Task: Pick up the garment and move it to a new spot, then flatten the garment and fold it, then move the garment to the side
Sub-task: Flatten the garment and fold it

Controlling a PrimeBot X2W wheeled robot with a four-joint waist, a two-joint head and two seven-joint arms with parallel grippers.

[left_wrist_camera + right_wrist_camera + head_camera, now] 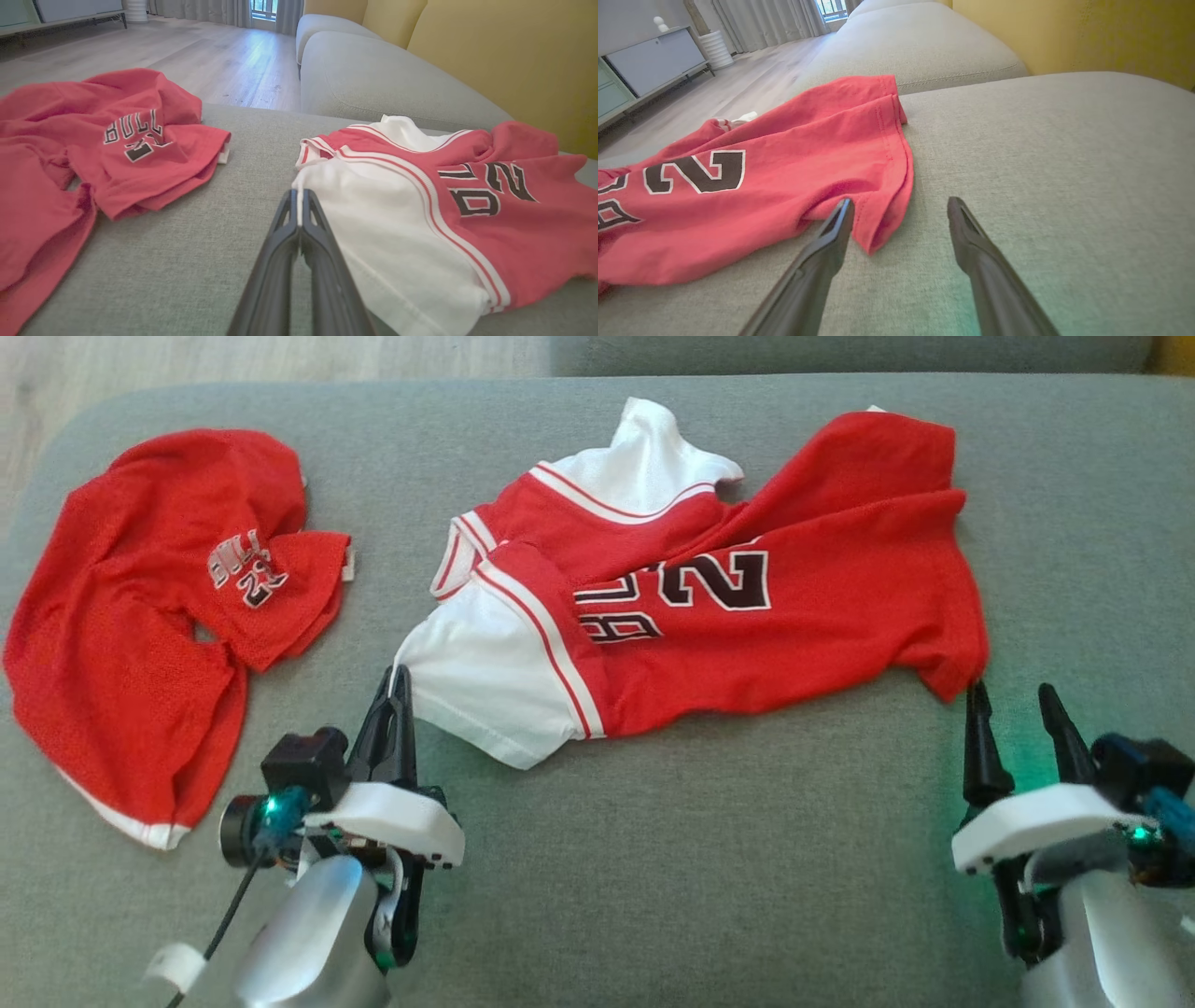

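Big grey sofa cushion (653, 859), and the jersey (794, 616), red with white sleeves, sprawls across its middle and right, rumpled, number twisted, one sleeve bunched at the far edge. So nothing's flattened, nothing's folded, nothing's set aside; I'd say we're right at the pick-up. A second red shirt (121, 644) lies heaped at the left, well apart. Now the left gripper (399, 679): fingers pinched together on the edge of the near white sleeve (476, 681), cloth caught between them. And the right gripper (1013, 700): fingers spread wide, straddling the red hem corner (952, 681) at the near right, not closed on it yet.
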